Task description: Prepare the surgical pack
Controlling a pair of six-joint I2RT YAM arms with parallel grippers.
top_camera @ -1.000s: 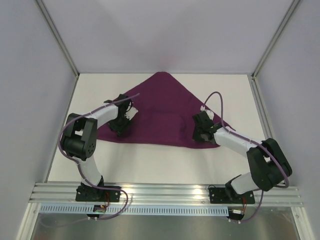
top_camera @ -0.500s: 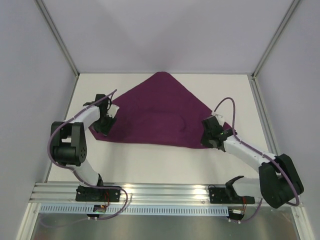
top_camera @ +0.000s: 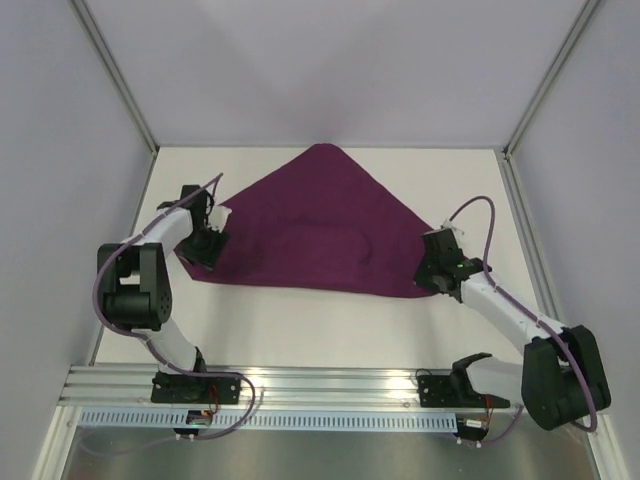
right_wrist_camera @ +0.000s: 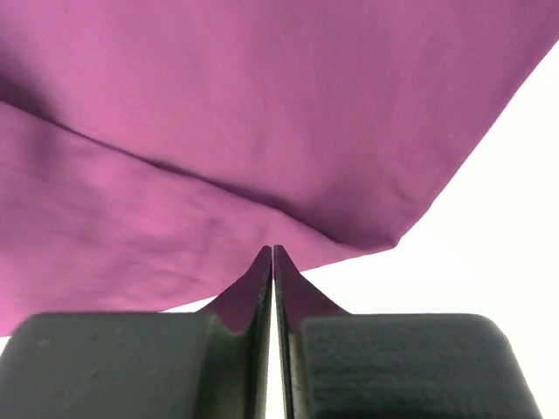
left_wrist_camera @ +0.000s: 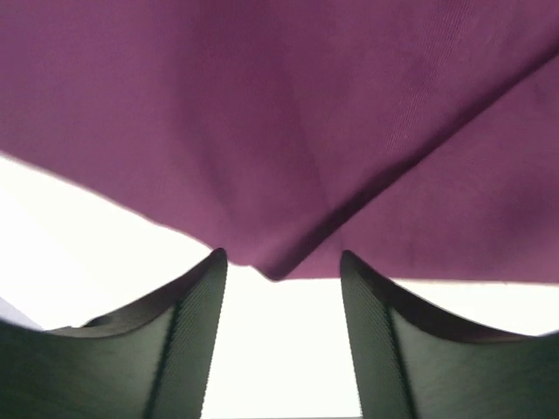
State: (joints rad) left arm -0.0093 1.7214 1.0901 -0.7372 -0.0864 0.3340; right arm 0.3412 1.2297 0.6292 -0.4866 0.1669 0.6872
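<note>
The deep-purple cloth (top_camera: pixel 325 215) lies folded into a triangle on the white table, apex at the far side, with a low bulge in its middle. My left gripper (top_camera: pixel 207 248) is open at the cloth's left corner. In the left wrist view the corner's tip (left_wrist_camera: pixel 275 272) lies between the open fingertips of that gripper (left_wrist_camera: pixel 279 258), ungripped. My right gripper (top_camera: pixel 432 275) is shut at the cloth's right corner. In the right wrist view its closed tips (right_wrist_camera: pixel 273 251) meet the cloth's near edge (right_wrist_camera: pixel 218 131), and no fabric shows between them. Tray, gauze, forceps and packets are out of view.
White table (top_camera: pixel 300 325) in front of the cloth. Grey walls and metal frame posts (top_camera: pixel 120 85) enclose left, right and back. The arms' mounting rail (top_camera: pixel 330 385) runs along the near edge.
Both arms have swung outward from over the cloth: the left gripper went left to the left corner, the right gripper went right to the right corner. The cloth's left corner has not moved.
</note>
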